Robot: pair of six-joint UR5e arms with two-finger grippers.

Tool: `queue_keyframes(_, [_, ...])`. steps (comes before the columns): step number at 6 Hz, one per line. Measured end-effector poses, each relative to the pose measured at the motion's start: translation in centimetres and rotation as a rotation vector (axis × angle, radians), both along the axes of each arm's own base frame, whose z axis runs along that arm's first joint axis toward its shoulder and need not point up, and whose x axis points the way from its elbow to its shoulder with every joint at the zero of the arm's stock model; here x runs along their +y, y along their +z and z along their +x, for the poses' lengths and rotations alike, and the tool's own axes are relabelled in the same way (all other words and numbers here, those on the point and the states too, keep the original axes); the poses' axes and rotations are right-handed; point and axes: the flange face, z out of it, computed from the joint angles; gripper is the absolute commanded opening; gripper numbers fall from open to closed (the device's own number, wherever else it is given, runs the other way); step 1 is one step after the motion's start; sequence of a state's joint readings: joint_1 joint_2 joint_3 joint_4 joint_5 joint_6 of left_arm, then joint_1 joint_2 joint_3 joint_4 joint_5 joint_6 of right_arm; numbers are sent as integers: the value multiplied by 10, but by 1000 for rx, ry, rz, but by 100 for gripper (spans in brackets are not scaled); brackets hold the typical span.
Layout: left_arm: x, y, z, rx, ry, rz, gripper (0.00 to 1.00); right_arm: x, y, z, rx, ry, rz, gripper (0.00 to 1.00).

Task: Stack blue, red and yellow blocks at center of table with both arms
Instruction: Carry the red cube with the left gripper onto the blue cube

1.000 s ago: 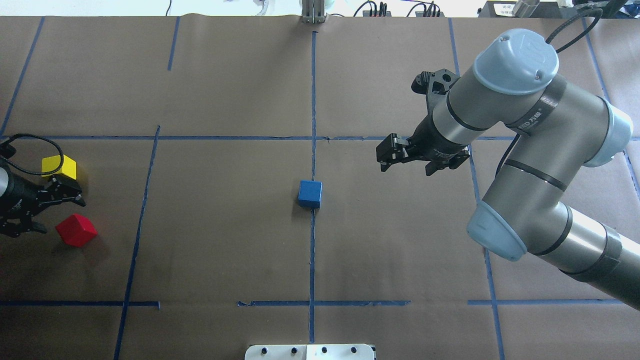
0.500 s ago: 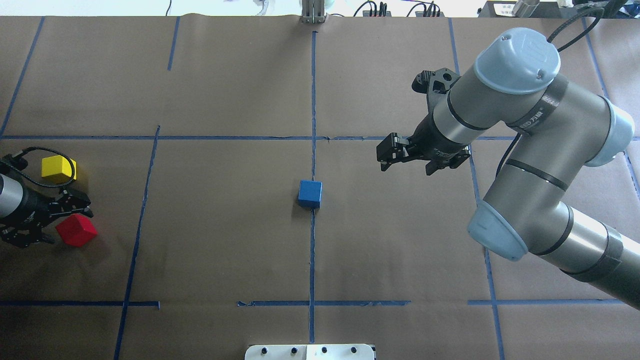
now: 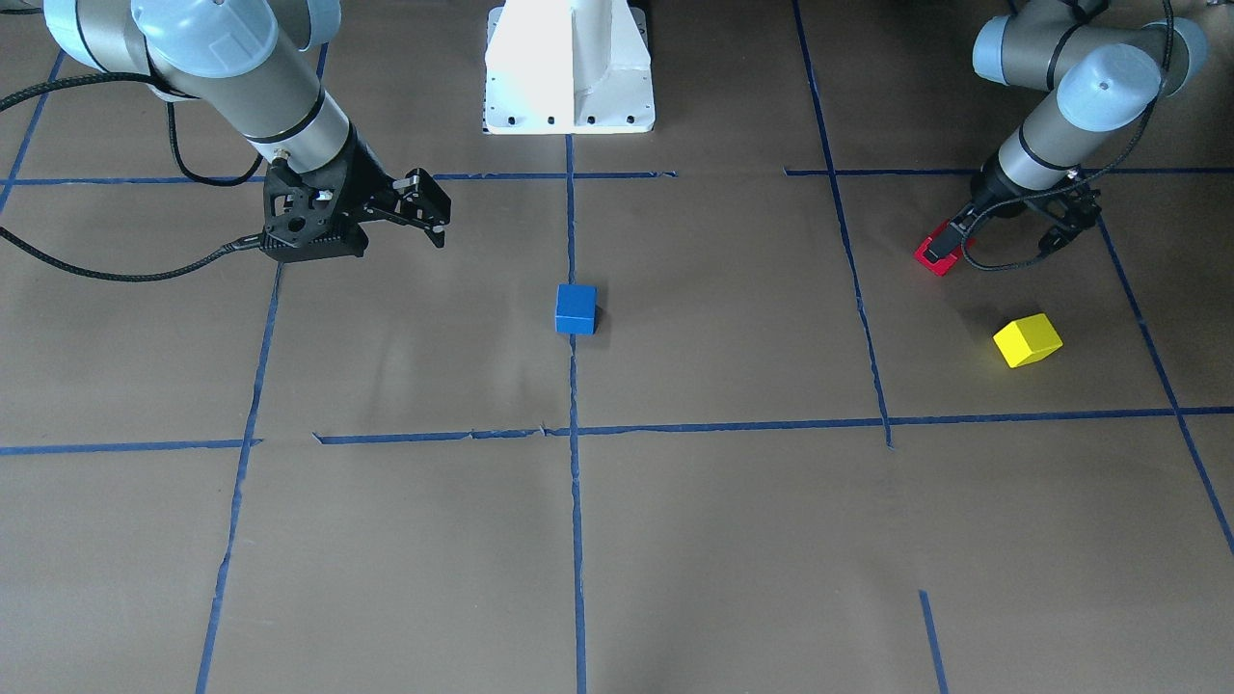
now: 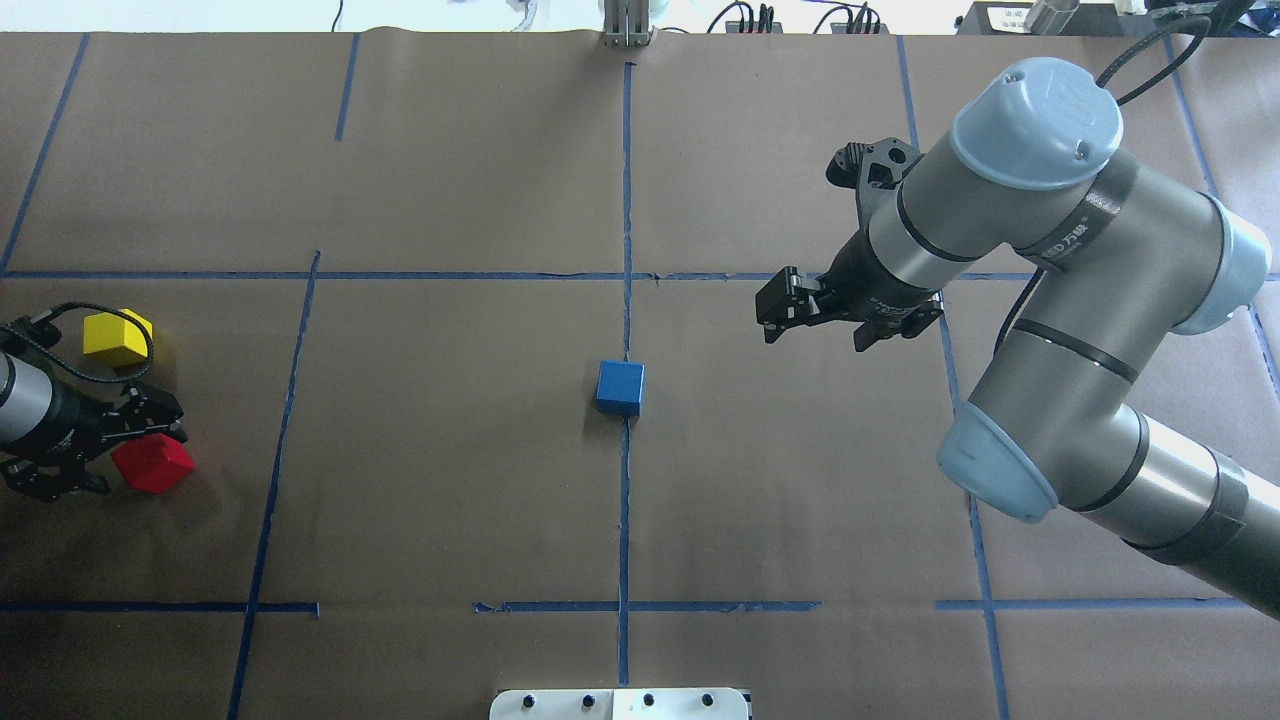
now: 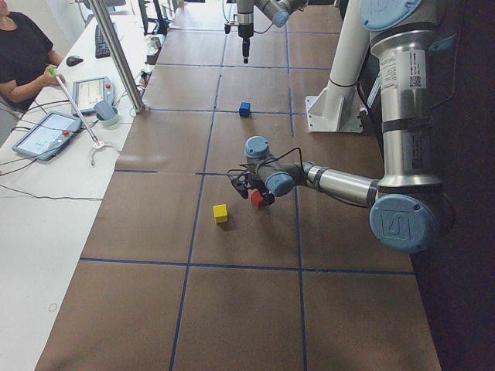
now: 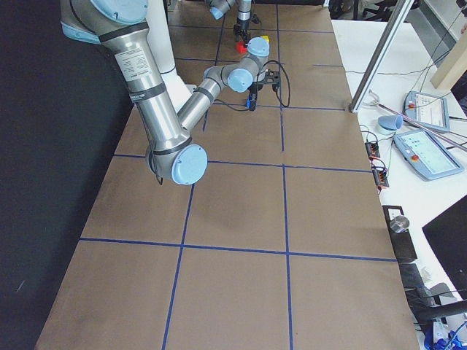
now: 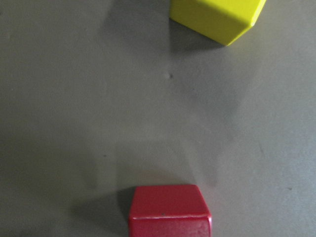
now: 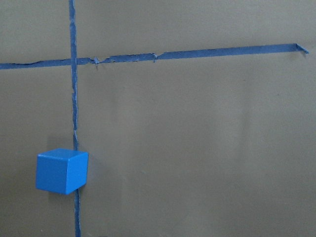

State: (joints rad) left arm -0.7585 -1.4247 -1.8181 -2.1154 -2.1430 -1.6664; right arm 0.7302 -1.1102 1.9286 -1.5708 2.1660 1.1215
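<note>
The blue block (image 4: 620, 388) sits on the centre tape line, also in the front view (image 3: 576, 308) and low left in the right wrist view (image 8: 61, 170). The red block (image 4: 157, 464) and the yellow block (image 4: 115, 337) lie at the table's far left. My left gripper (image 4: 130, 452) is open, low over the red block's edge, one finger partly hiding the red block (image 3: 931, 253). The left wrist view shows the red block (image 7: 169, 210) at bottom centre and the yellow block (image 7: 217, 17) at top. My right gripper (image 4: 822, 322) is open and empty, hovering right of the blue block.
Brown paper with blue tape lines (image 4: 625, 200) covers the table. The white robot base (image 3: 569, 67) stands at the near middle edge. A side table with tablets (image 5: 46, 131) and a metal post (image 5: 116, 54) stands beyond the far edge.
My left gripper has moved from beside the yellow block toward the robot's side and over the red block. The right arm has barely moved. The blocks have not moved.
</note>
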Motion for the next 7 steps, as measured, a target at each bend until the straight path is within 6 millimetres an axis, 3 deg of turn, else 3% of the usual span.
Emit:
queue_keyframes(1, [1,2,4,-3,8,-2,7,0,1,1,1,0,-1,100])
queue_keyframes(2, [1,2,10,-3,17,-1,0,0,2,2,2,1,-3,100])
queue_keyframes(3, [-4,-12,18,19,20,18,0,-1,3,4,2,4,-4,100])
queue_keyframes(4, [-17,-47,32,70,21,64,0,1,7,12,1,7,-7,100])
queue_keyframes(5, [-32,-98,52,137,27,123,0,6,17,28,5,10,-3,100])
queue_keyframes(7, [-46,-236,136,228,133,238,0,11,57,73,41,-6,39,100])
